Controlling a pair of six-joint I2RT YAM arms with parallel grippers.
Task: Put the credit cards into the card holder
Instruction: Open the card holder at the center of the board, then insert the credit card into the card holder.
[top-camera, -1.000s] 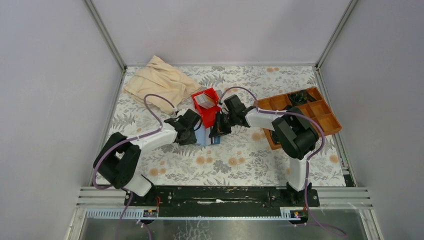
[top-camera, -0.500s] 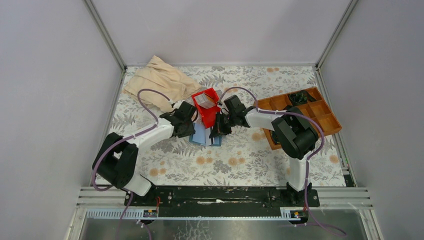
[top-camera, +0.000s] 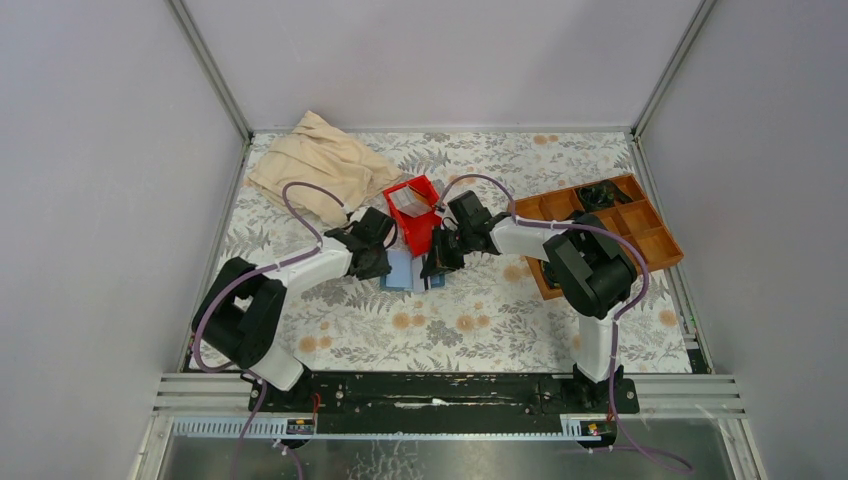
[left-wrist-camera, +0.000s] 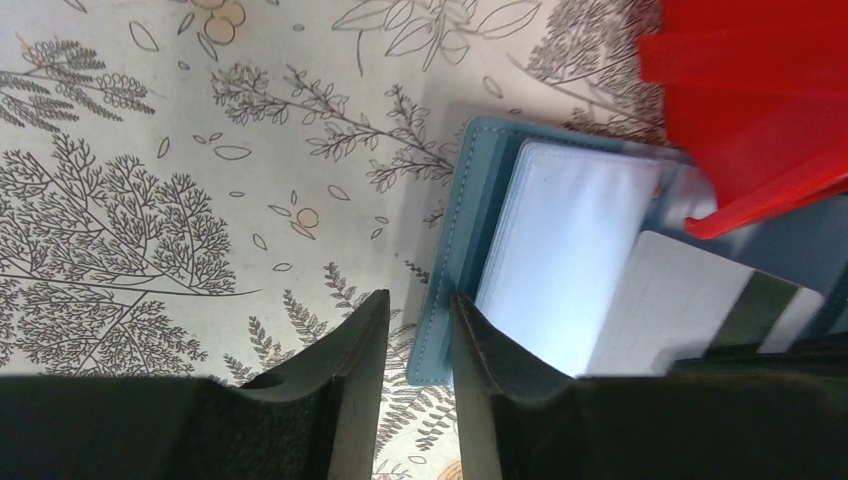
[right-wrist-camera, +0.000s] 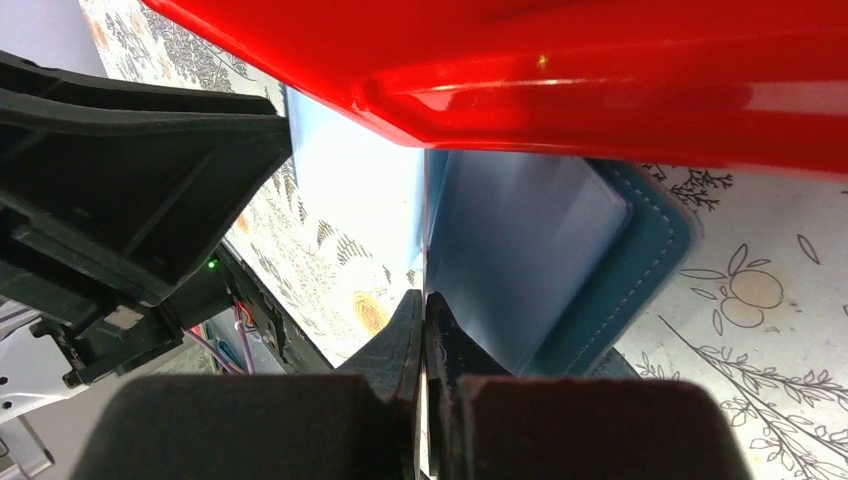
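top external view: the card holder (top-camera: 403, 271) lies open and flat on the floral worktop (top-camera: 470, 330), just on the near side of the red bin (top-camera: 418, 236), its long axis running left to right between the two arms

left wrist view: the left end effector (left-wrist-camera: 415, 305) is released, its fingers a little apart and straddling the holder's stitched outer edge, clamping nothing. the pale slots face up, and a credit card (left-wrist-camera: 680, 300) lies slantwise over them, its long axis running front to back, with the dark-striped long side nearest the right arm

right wrist view: the right end effector (right-wrist-camera: 422, 300) is clenched on a thin sheet seen edge-on, the card, under the bin's red wall

a wooden tray (top-camera: 655, 240) sits well off to the right
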